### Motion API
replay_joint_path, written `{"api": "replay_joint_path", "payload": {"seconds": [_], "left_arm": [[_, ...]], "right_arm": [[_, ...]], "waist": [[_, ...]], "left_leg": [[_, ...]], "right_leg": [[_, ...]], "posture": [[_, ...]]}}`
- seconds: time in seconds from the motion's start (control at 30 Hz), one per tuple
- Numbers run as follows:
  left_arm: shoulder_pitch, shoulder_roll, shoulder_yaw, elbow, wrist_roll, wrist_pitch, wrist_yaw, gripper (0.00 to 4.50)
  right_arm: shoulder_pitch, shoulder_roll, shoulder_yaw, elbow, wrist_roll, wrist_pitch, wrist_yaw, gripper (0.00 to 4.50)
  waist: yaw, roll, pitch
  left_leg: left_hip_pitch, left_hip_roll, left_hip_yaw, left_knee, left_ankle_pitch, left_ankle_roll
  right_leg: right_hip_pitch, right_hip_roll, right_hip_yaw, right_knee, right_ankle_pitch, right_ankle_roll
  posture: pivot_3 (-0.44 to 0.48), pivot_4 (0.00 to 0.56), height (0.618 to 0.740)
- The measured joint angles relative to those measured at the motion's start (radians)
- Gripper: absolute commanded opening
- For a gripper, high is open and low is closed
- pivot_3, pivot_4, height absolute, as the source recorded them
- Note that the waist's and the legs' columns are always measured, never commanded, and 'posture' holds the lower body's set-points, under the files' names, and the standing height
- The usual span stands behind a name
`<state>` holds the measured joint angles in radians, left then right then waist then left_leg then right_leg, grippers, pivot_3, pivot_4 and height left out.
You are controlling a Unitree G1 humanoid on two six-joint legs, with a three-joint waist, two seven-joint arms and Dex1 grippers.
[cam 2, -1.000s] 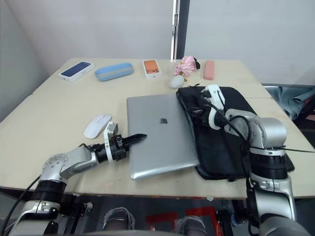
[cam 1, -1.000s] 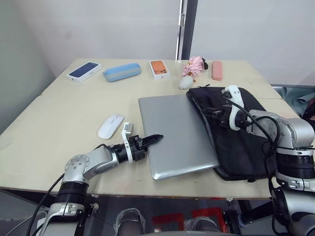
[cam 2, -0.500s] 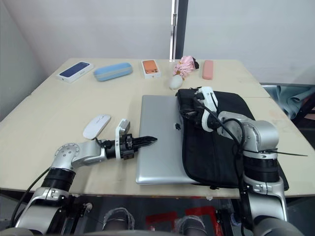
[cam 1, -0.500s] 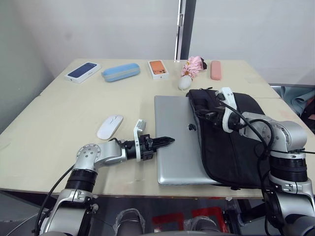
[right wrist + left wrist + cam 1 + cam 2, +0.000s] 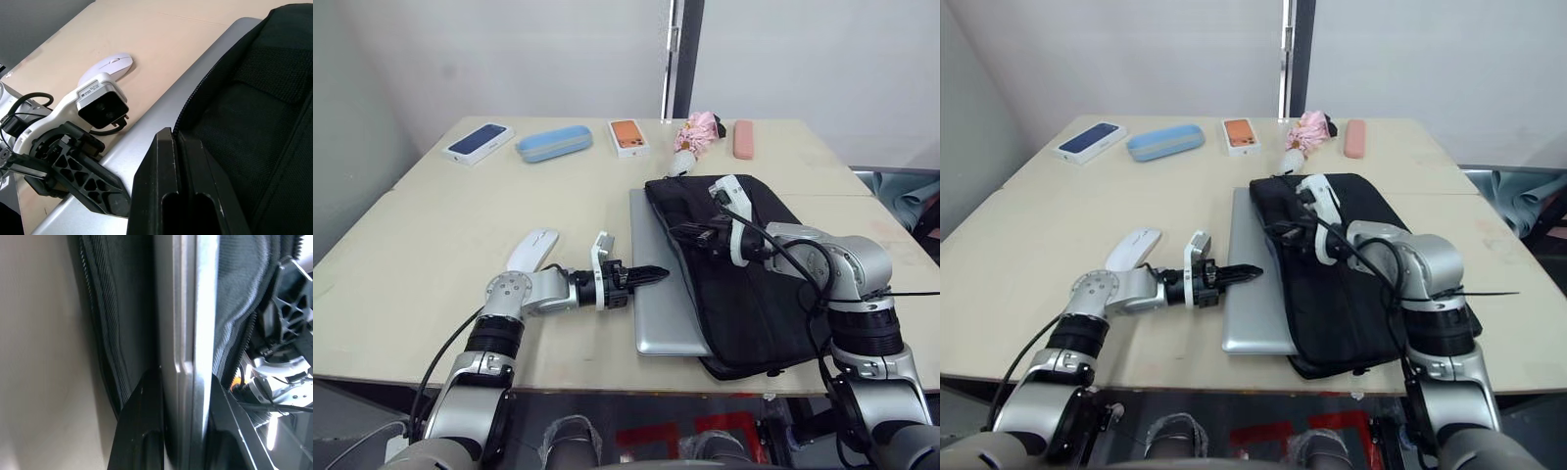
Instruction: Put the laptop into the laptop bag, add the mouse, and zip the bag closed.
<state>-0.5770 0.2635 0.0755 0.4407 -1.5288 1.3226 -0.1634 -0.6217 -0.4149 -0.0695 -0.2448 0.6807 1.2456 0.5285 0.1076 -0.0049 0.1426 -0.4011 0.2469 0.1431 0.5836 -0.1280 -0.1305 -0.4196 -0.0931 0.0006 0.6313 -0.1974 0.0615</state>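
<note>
So the laptop (image 5: 658, 294) sits mid-frame on the surface (image 5: 460, 215), mostly inside the laptop bag (image 5: 744, 284). Left pincer (image 5: 178, 382) is clamped on the laptop's exposed edge. Right pincer (image 5: 178, 161) looks pinched on the bag's open lip, I think. The mouse (image 5: 533, 249) sits left of centre.

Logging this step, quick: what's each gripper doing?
Left gripper: shut on the laptop edge.
Right gripper: shut on the laptop bag opening edge.

L arm low, reaching inward, left gripper (image 5: 658, 273) fingers clamped. R arm bent inward, right gripper (image 5: 683, 232) fingers pinched.
</note>
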Motion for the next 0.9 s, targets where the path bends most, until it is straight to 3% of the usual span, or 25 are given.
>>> {"api": "replay_joint_path", "payload": {"seconds": [0.3, 0.9], "left_arm": [[-0.001, -0.1, 0.019, -0.022, 0.205, -0.104, -0.117, 0.29], [-0.083, -0.32, 0.169, 0.115, 0.318, -0.154, -0.102, 0.29]], "right_arm": [[-0.011, 0.059, -0.013, 0.008, 0.0, 0.002, -0.05, 0.05], [-0.045, 0.175, -0.124, 0.011, 0.018, 0.066, -0.207, 0.05]], "waist": [[0.002, 0.0, 0.0], [0.009, 0.0, 0.0]], "left_leg": [[-0.001, 0.0, 0.0, 0.0, 0.0, 0.0], [-0.002, -0.001, -0.001, -0.001, 0.0, 0.001]], "right_leg": [[0.0, -0.001, -0.001, 0.0, 0.0, 0.0], [0.0, -0.001, -0.001, -0.003, 0.0, 0.0]], "posture": [[0.0, 0.15, 0.74], [0.0, 0.15, 0.74]]}}
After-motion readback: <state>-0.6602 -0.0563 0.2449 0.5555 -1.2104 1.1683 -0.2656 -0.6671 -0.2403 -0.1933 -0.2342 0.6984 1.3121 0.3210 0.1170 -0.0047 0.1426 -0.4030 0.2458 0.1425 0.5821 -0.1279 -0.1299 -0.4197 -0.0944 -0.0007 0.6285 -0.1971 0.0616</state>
